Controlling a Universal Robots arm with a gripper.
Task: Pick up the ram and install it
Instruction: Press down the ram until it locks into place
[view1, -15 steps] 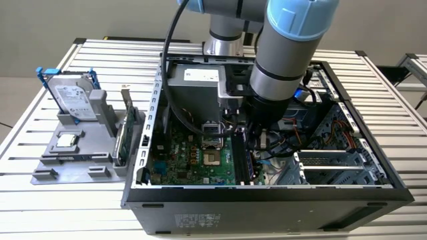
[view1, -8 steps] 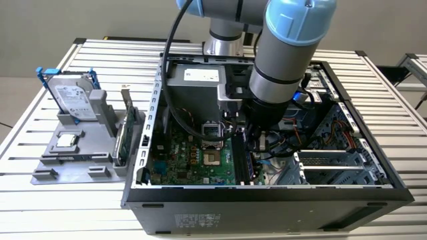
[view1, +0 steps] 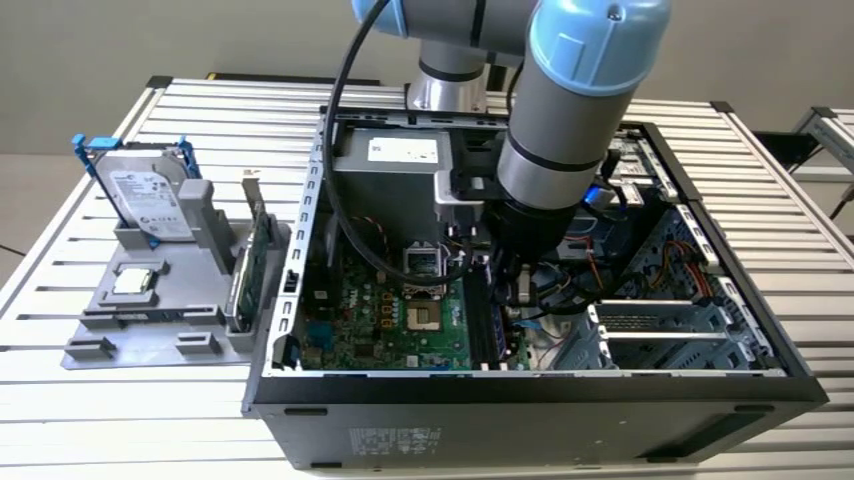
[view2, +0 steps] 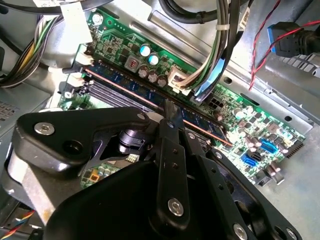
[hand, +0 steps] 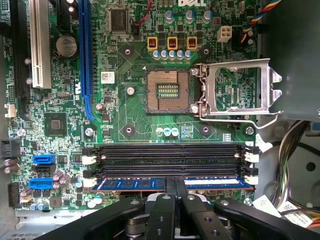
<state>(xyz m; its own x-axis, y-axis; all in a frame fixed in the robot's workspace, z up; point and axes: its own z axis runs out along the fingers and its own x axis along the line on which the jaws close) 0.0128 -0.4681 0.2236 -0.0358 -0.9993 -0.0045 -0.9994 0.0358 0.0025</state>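
Ram in the slot, hand right on top of it inside the case

The hand (hand: 175, 192) is down in the computer case (view1: 534, 385), fingers closed together on top of the ram (hand: 135, 183), which stands on edge in the motherboard (hand: 125, 100) slot nearest the hand, beside the empty memory slots (hand: 165, 150). In the second wrist view a fingertip (view2: 172, 112) sits on the stick's top edge. The risk, as I judge it: if the stick is tilted or not lined up, pressing could jam it, seat one end alone, or stress the slot's white end clips (hand: 251, 179).
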